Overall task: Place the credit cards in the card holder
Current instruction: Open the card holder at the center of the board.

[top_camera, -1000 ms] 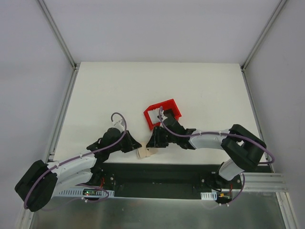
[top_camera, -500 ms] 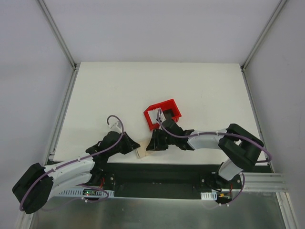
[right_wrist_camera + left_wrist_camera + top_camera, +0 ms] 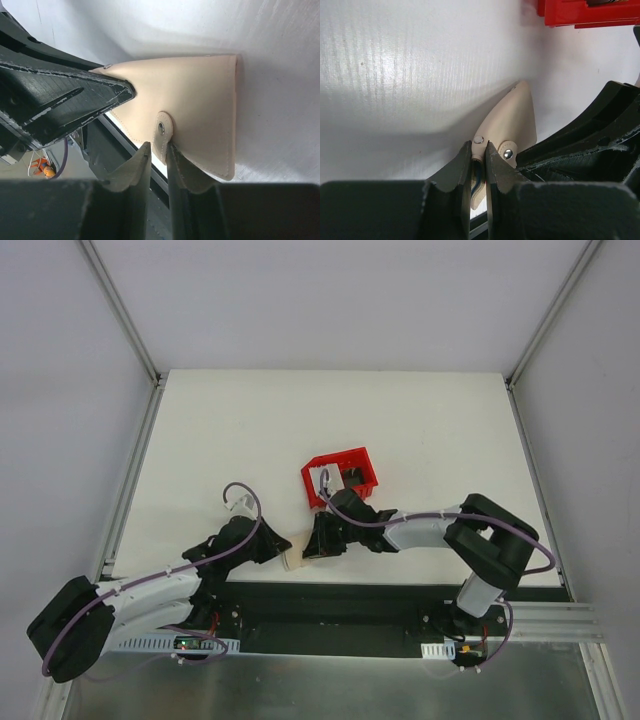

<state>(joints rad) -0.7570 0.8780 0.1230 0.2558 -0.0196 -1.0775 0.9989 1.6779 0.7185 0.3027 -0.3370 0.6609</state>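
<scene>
The tan card holder [image 3: 294, 561] lies at the table's front edge between both grippers. My left gripper [image 3: 479, 145] is shut on its near edge, just below a round stud, with pale blue lining showing between the fingers. In the left wrist view the card holder [image 3: 515, 120] stands tilted up off the table. My right gripper [image 3: 157, 147] is narrowly open around the card holder's snap tab [image 3: 161, 131]: one finger touches the tab and a thin gap shows on the other side. A dark credit card [image 3: 355, 477] seems to stand in the red bin. I cannot make out other cards.
The red two-compartment bin [image 3: 335, 458] sits just behind the right gripper [image 3: 312, 548], and its corner shows in the left wrist view [image 3: 590, 15]. The black strip along the table's front edge [image 3: 330, 590] lies just in front of the card holder.
The right gripper has come closer to the card holder and its jaws have narrowed around the snap tab. The left arm and the card holder have barely moved.
</scene>
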